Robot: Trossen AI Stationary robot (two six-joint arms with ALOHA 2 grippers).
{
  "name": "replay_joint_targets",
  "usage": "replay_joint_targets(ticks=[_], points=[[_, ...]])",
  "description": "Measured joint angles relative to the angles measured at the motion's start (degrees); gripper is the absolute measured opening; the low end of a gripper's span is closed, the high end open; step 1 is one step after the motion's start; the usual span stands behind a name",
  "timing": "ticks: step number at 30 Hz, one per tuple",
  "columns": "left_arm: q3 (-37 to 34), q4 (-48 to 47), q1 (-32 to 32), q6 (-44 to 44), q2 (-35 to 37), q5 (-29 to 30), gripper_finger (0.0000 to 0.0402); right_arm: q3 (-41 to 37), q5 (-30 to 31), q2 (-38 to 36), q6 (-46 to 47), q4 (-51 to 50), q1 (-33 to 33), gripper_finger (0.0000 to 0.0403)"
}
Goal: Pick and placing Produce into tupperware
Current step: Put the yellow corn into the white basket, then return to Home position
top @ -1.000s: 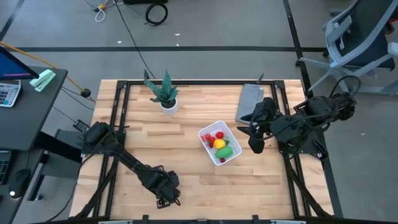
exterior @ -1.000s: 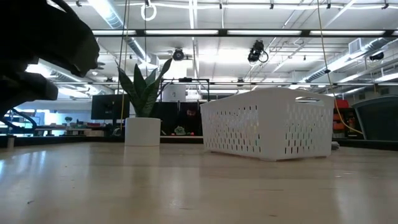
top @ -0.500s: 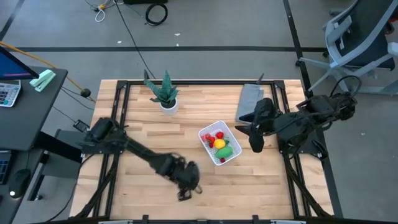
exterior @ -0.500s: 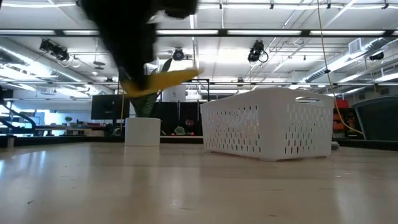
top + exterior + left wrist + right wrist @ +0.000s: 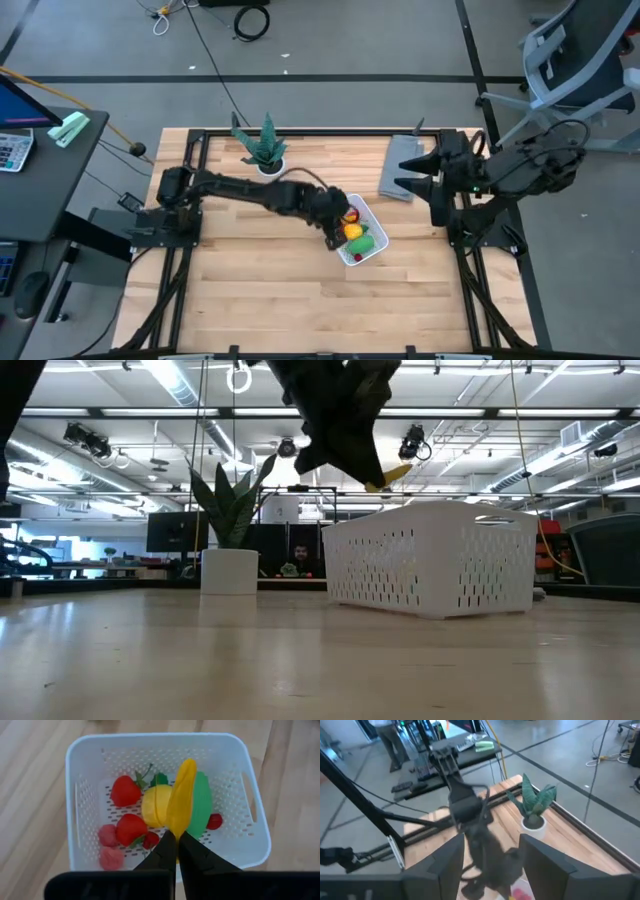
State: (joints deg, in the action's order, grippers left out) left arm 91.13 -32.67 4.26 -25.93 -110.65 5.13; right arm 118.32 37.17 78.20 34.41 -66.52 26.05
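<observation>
While the left gripper (image 5: 174, 851) hung over the tupperware (image 5: 85, 757), its fingers were pinched tight on the lower end of one thin yellow-orange piece (image 5: 181, 800), which stood above the other produce and touched none of it that could be seen. One white tupperware sat on the wooden table (image 5: 250, 300), right of the middle, and it held a heap of toy produce: one yellow piece with a green end (image 5: 154, 802), one green oblong (image 5: 202, 805) beside it, and about six red pieces (image 5: 125, 791), two large and the others small. One potted plant (image 5: 267, 150) stood near the far edge, and one folded grey cloth (image 5: 402, 163) lay at the far right. The right gripper (image 5: 415, 172) waited above that cloth with its fingers spread and holding nothing.
</observation>
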Motion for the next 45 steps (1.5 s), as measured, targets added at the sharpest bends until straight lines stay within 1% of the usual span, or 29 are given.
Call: replay_joint_targets(ticks=[2, 4, 8, 14, 18, 22, 24, 26, 29, 31, 33, 34, 37, 38, 40, 41, 43, 45], points=[[0.0, -0.3, -1.7, -0.3, 0.0, -3.1, 0.0009, 0.0, 0.0, 0.1, 0.0, -1.5, 0.0, 0.0199], [0.0, -0.3, -2.8, -0.1, 0.0, -4.2, 0.0021, 0.0, 0.0, 0.1, 0.0, -3.0, 0.0, 0.0199], [0.0, -0.4, -3.5, 3.4, -0.2, -4.4, 0.0064, 0.0, 0.3, 0.1, 1.4, -4.5, 0.0, 0.0199], [0.0, -0.9, -3.4, 3.7, -2.9, -4.5, 0.0127, 0.0, 0.5, 0.1, 1.8, -4.6, 0.0, 0.0199], [-0.1, -1.5, -3.3, -0.9, -3.7, -4.8, 0.0163, 0.0, 0.5, 0.1, 3.1, -4.7, 0.0, 0.0199], [2.1, -3.4, -3.1, -4.8, -3.0, -10.4, 0.0179, 0.0, 0.3, 0.1, 2.6, -5.1, 0.0, 0.0199], [6.2, -7.9, -3.2, -4.8, -2.3, -12.9, 0.0180, 0.0, -0.2, 0.0, 0.9, -6.3, 0.0, 0.0199], [12.4, -17.7, -3.4, -3.8, -1.2, -13.6, 0.0176, -0.1, -1.4, -0.6, 0.6, -8.5, 0.2, 0.0199], [24.4, -34.1, -3.7, 0.5, -0.7, -13.3, 0.0167, -0.1, -3.6, -2.9, 3.1, -11.9, 1.6, 0.0199], [33.3, -45.3, -4.0, 2.9, -0.3, -12.5, 0.0161, -0.1, -7.1, -4.9, 4.5, -14.7, 2.3, 0.0199], [42.9, -52.7, -4.2, 5.7, -0.1, -12.3, 0.0154, 0.0, -10.1, -6.5, 5.9, -18.2, 3.3, 0.0199], [44.2, -54.4, -4.4, 7.3, 0.8, -12.3, 0.0150, 0.0, -10.5, -7.3, 7.1, -19.9, 3.9, 0.0199], [35.1, -50.2, -5.2, 10.1, 10.8, -13.1, 0.0141, -0.1, -9.0, -9.6, 10.7, -23.6, 5.1, 0.0199], [33.2, -50.9, -6.0, 8.5, 14.0, -13.6, 0.0139, -0.1, -8.4, -10.6, 11.1, -23.7, 5.2, 0.0199], [30.9, -57.0, -7.9, 3.1, 19.4, -13.2, 0.0135, -0.1, -7.5, -12.8, 10.3, -23.2, 5.3, 0.0199], [30.0, -57.9, -8.8, 1.8, 22.4, -12.2, 0.0134, -0.1, -6.9, -13.7, 9.6, -23.3, 5.3, 0.0199], [26.9, -56.2, -9.8, 1.4, 28.3, -9.8, 0.0133, -0.1, -5.1, -15.7, 8.6, -23.6, 5.3, 0.0199], [25.0, -55.2, -11.1, 2.9, 34.5, -9.5, 0.0134, -0.8, -2.5, -18.0, 7.7, -23.5, 5.3, 0.0199]])
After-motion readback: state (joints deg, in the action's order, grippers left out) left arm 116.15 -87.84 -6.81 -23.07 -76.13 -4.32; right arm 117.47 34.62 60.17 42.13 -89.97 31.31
